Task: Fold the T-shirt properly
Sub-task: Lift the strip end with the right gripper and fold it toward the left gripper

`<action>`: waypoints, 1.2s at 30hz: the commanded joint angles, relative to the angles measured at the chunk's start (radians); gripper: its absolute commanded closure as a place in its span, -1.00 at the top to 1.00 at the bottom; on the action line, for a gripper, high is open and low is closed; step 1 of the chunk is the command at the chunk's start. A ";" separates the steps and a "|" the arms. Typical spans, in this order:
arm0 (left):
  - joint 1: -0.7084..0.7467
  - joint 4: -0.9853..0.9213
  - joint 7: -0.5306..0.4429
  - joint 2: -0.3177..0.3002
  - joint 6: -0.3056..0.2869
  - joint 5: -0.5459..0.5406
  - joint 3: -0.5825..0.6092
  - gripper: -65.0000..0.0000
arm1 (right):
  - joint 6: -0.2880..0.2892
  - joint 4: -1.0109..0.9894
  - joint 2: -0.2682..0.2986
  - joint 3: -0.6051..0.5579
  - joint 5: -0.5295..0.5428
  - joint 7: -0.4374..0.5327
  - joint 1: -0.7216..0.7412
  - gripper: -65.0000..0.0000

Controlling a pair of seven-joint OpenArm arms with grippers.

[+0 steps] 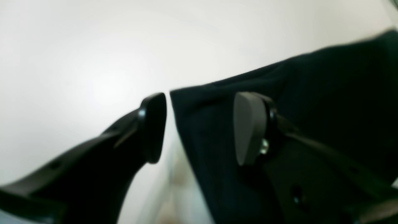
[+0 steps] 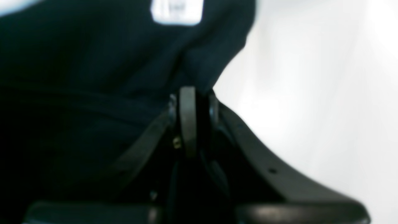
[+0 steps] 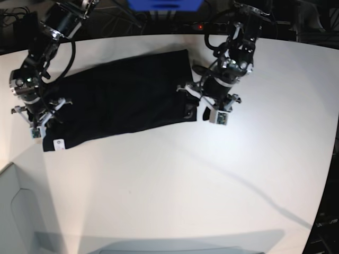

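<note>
Two pads of the left gripper stand wide apart, a corner of the black T-shirt between them, nearer the black pad.

From the right wrist, the right gripper is clamped on a bunched shirt edge; the white tag lies beyond its tips.

Base view: the shirt runs lengthwise across the white table from one gripper to the other, slanting up the picture toward the left gripper.

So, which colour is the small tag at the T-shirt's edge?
White; the tag on the black T-shirt shows best in the right wrist view.
</note>
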 commanded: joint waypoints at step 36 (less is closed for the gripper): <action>-0.037 -0.155 -0.017 0.027 0.001 -0.001 -0.001 0.04 | 0.000 0.220 -0.103 -0.891 0.008 0.011 -0.178 -1.00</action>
